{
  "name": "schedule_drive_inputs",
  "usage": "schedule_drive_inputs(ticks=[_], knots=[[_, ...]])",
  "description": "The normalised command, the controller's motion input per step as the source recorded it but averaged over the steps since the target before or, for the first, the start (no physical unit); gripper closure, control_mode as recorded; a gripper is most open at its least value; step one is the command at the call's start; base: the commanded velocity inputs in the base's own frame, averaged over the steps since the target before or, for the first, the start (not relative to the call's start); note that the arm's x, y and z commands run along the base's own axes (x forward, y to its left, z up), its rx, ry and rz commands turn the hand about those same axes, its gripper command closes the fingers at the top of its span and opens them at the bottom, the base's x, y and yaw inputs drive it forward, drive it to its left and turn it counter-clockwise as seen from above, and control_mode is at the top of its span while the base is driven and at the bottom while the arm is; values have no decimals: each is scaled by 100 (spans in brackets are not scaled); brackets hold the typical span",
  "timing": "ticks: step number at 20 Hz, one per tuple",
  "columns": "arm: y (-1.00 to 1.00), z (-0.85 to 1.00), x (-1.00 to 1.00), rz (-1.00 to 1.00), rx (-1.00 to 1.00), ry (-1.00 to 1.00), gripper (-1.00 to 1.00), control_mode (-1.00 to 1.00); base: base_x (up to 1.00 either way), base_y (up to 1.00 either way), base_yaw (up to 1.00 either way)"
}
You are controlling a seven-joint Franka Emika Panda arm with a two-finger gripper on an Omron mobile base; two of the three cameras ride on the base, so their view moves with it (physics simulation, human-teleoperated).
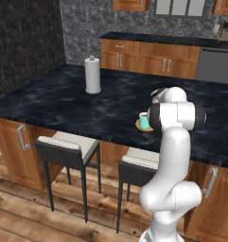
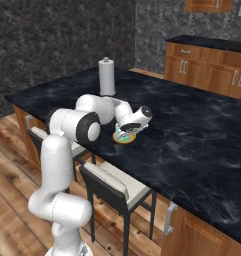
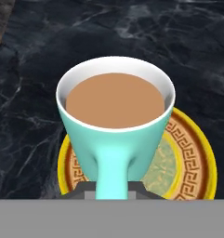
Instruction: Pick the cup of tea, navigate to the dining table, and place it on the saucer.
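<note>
The cup of tea (image 3: 114,116), teal with a white rim and brown liquid, stands upright over the yellow-orange saucer (image 3: 192,158), its handle toward the hand camera. My gripper (image 3: 112,189) is shut on that handle, one dark fingertip on each side. Whether the cup's base touches the saucer I cannot tell. From the left base, the cup (image 1: 144,121) and saucer (image 1: 139,126) sit near the front edge of the dining table (image 1: 63,104), partly behind my arm. From the right base, my gripper (image 2: 126,131) bends down over the cup (image 2: 123,135) and saucer (image 2: 127,140) on the black marbled top (image 2: 192,130).
A tall white paper-towel roll (image 1: 92,74) (image 2: 106,76) stands farther back on the table. Two stools (image 1: 68,146) (image 1: 139,163) are tucked under its near edge. The wall counter with wooden cabinets (image 1: 153,56) and a dishwasher (image 1: 214,65) run behind.
</note>
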Motion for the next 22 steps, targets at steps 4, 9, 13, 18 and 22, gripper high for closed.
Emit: schedule_drive_inputs(ticks=[4, 9, 13, 18, 22], knots=[[-7, -10, 31, 0, 0, 0, 100, -100, 0, 0, 0], [-18, -17, 12, 0, 0, 0, 100, -100, 0, 0, 0], [-6, -30, 8, 0, 0, 0, 100, -100, 0, 0, 0], [-1, -10, -1, 0, 0, 0, -100, -100, 0, 0, 0], [0, 9, -18, 0, 0, 0, -100, -100, 0, 0, 0]])
